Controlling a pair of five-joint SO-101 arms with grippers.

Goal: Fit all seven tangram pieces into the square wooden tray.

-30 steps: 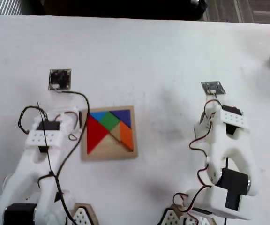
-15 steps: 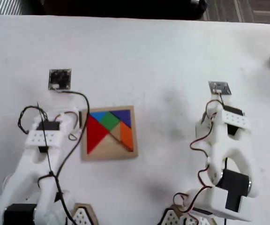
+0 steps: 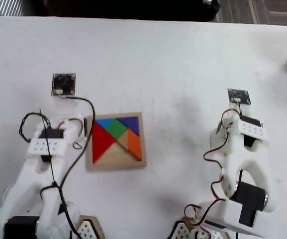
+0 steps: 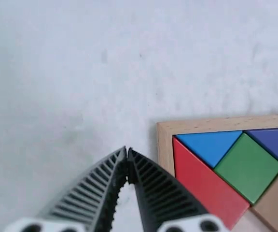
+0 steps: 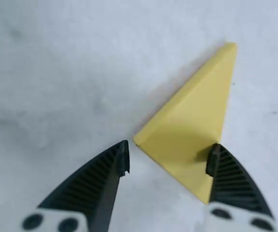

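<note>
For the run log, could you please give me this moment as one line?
left end effector: shut, beside tray corner | right end effector: open, straddling yellow triangle on table | tray: partly filled

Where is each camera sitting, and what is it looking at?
High view: fixed above the table, looking down at the wooden tray; the left arm and right arm both show.
Left wrist view: on the left arm's wrist, looking down at the table and the tray's corner; its shut left claw shows.
Right wrist view: on the right arm's wrist, looking down at a yellow triangle; its open right claw shows.
Shared: the high and left wrist views both show the tray with its red triangle.
</note>
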